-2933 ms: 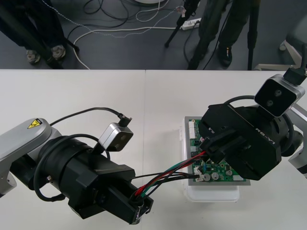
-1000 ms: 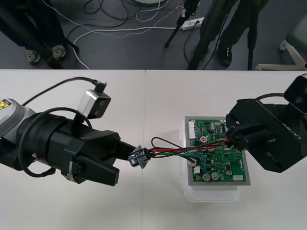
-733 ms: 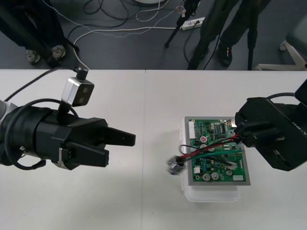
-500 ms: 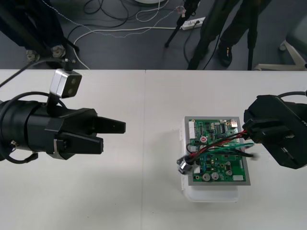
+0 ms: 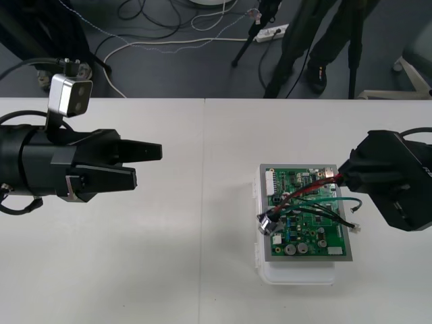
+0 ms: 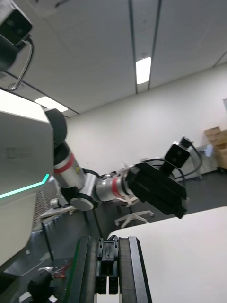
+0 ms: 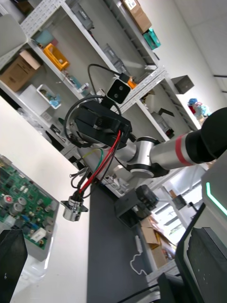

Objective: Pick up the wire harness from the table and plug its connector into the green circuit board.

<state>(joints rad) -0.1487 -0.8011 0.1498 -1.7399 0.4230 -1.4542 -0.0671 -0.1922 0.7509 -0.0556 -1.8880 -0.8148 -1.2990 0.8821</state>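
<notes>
Left tool [image 5: 148,165] withdrawn, harness [image 5: 304,194] dangling from right tool [image 5: 345,177] over board [image 5: 316,231]

The light table [image 5: 196,270] has 1 thin seam [image 5: 204,148] running from its far edge toward the near side, and on the dark floor [image 5: 202,77] beyond it lie loose white and black cables [image 5: 162,44] and 1 white power strip [image 5: 272,31].

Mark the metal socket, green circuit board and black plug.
metal socket [image 5: 266,225]: front view, round body.
green circuit board [image 5: 322,237]: front view, lower right area.
black plug [image 6: 108,265]: right wrist view, plug's middle.
</notes>
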